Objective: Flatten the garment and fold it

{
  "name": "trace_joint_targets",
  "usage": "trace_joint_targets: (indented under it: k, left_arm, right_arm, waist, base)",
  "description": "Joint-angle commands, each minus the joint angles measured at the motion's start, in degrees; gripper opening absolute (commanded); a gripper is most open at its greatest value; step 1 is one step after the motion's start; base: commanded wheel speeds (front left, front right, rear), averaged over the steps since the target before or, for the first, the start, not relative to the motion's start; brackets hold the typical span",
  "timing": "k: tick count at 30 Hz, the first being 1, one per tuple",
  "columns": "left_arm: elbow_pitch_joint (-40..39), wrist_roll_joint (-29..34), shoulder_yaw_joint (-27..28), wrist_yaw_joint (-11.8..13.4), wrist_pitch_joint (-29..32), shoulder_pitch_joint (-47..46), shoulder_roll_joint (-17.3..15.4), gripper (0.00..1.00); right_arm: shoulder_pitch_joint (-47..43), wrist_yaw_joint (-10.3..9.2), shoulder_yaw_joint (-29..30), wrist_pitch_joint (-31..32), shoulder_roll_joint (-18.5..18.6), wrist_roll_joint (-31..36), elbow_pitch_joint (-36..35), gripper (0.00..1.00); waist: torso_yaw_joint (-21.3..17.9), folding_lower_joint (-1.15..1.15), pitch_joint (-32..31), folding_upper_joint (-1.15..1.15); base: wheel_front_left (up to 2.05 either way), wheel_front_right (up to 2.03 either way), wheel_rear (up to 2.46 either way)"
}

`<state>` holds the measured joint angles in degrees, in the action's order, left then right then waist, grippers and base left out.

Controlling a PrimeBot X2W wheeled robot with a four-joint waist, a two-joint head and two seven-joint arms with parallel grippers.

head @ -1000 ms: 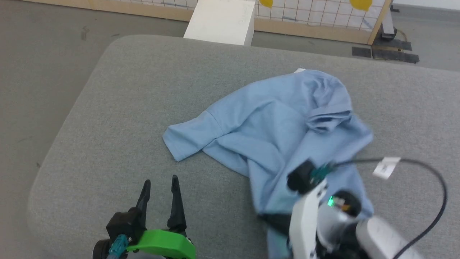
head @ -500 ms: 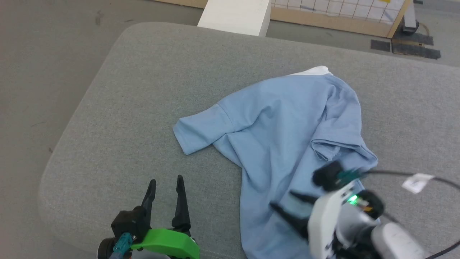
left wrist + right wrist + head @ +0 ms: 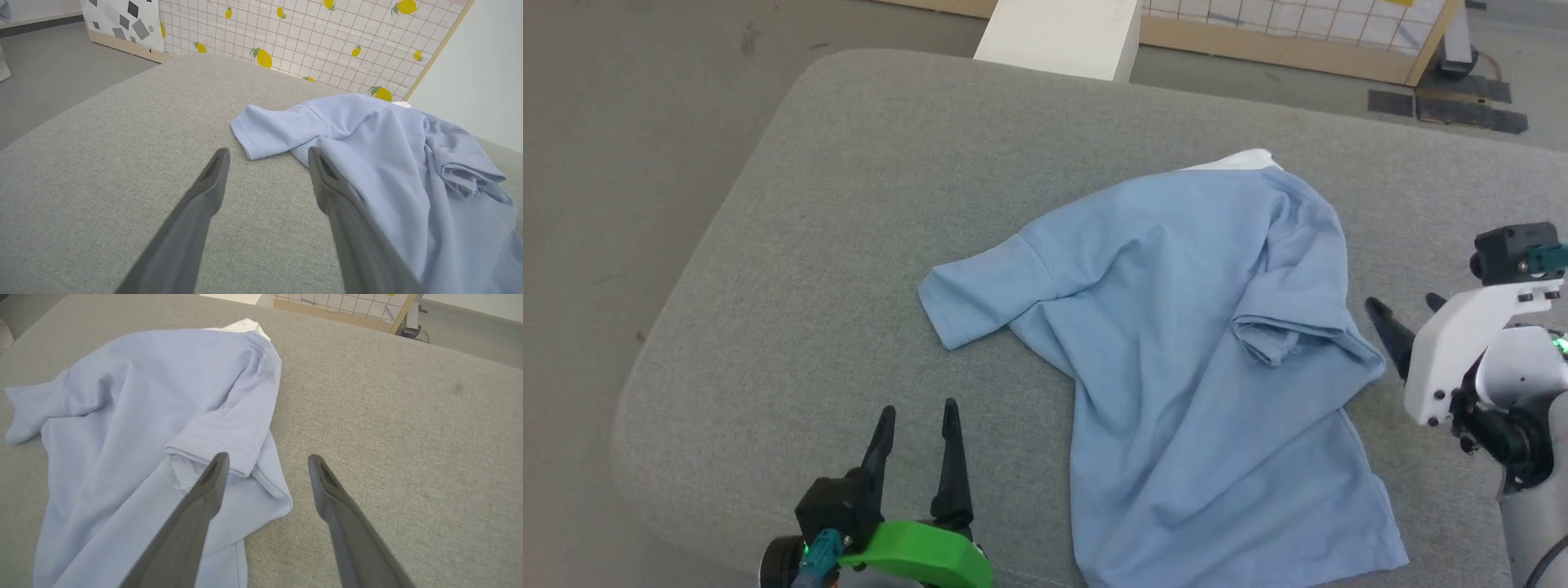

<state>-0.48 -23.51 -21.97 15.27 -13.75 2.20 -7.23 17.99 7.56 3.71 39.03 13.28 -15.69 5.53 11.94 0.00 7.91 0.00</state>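
Observation:
The garment (image 3: 1176, 343), a light blue short-sleeved shirt, lies rumpled on the grey cushion (image 3: 849, 204), with a white section (image 3: 1241, 159) at its far end. One sleeve (image 3: 980, 290) sticks out to the left. The other sleeve (image 3: 229, 437) is folded back onto the body. My left gripper (image 3: 918, 410) stands open near the front edge, left of the garment's body, its fingers pointing at the left sleeve (image 3: 282, 128). My right gripper (image 3: 1403, 304) is open beside the garment's right edge, with one fingertip (image 3: 220, 461) over the folded sleeve and nothing held.
A white box (image 3: 1058, 33) stands on the floor beyond the cushion's far edge. Behind it is a wooden-framed screen (image 3: 1282, 33) with a lemon pattern. Grey floor (image 3: 605, 122) lies to the left. Bare cushion stretches right of the garment (image 3: 388, 416).
My right gripper has opened and swung from over the garment's lower part to its right side. The lower part now lies spread flatter. The head camera shifted early on. My left gripper barely moved.

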Motion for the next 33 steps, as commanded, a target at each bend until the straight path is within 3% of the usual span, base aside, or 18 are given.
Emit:
trace_joint_targets:
  k: [1,16,17,18,19,27,33]
  left_arm:
    - [0.0,0.46,-0.34,0.06,-0.05,-1.33,0.08,1.0]
    - [1.38,0.8,-2.83,-0.46,-0.56,-4.16,1.85,1.0]
    - [1.48,0.8,-2.9,-0.44,-0.6,-4.38,1.98,1.0]
    - [1.61,0.78,-2.99,-0.42,-0.65,-4.66,2.13,1.0]
    - [1.72,0.77,-3.03,-0.38,-0.69,-4.88,2.24,1.0]
    - [2.55,0.61,-2.46,-0.21,-0.98,-5.06,2.53,1.0]
    - [2.96,0.26,-2.03,-0.56,-1.1,-4.27,2.55,1.0]
  right_arm:
    - [1.89,-0.08,0.71,0.42,-0.42,1.31,1.61,1.0]
    - [10.75,-0.08,5.38,-1.46,-1.32,4.88,15.3,1.0]
    - [11.08,-0.08,5.43,-1.53,-1.34,4.78,15.57,0.44]
    - [11.42,-0.08,5.12,-1.8,-1.2,4.82,15.68,0.14]
    - [11.68,-0.08,4.77,-2.08,-1.1,4.75,15.68,0.0]
    - [12.6,-0.08,2.84,-3.0,0.8,0.42,11.87,0.0]
    - [10.34,-0.08,7.35,0.63,8.2,-0.32,7.19,0.0]
  waist:
    - [1.01,0.0,1.13,0.0]
    - [6.87,0.0,7.84,0.0]
    - [6.86,0.0,8.06,0.0]
    - [6.8,0.0,8.27,0.0]
    - [6.69,0.0,8.39,0.0]
    - [4.06,0.0,7.47,0.0]
    - [2.98,0.0,6.77,0.0]
  base:
    - [0.0,0.0,0.0]
    - [0.0,0.0,0.0]
    - [0.0,0.0,0.0]
    - [0.0,0.0,0.0]
    - [0.0,0.0,0.0]
    - [0.0,0.0,0.0]
    - [0.0,0.0,0.0]
